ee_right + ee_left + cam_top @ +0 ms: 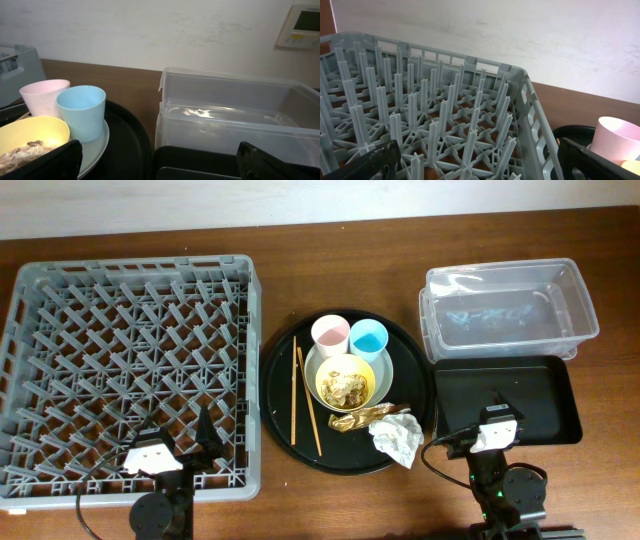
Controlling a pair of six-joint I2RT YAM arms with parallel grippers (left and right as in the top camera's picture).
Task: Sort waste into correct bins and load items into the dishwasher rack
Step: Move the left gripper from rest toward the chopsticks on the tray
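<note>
The grey dishwasher rack (130,350) fills the left side; it also shows in the left wrist view (420,115). On the round black serving tray (285,365) sit the pink cup (329,333), blue cup (368,339), yellow bowl (345,383) holding food scraps (346,387), mint plate (385,375), chopsticks (294,390), gold foil wrapper (362,417) and white napkin (397,437). The clear tub (510,310) and black rectangular tray (545,395) lie right. My left gripper (480,162) is open over the rack's front right corner. My right gripper (160,160) is open and empty over the black tray's front left edge.
Brown wooden table (330,270) with a pale wall behind. A white wall panel (300,25) shows in the right wrist view. Both arm bases stand at the table's front edge.
</note>
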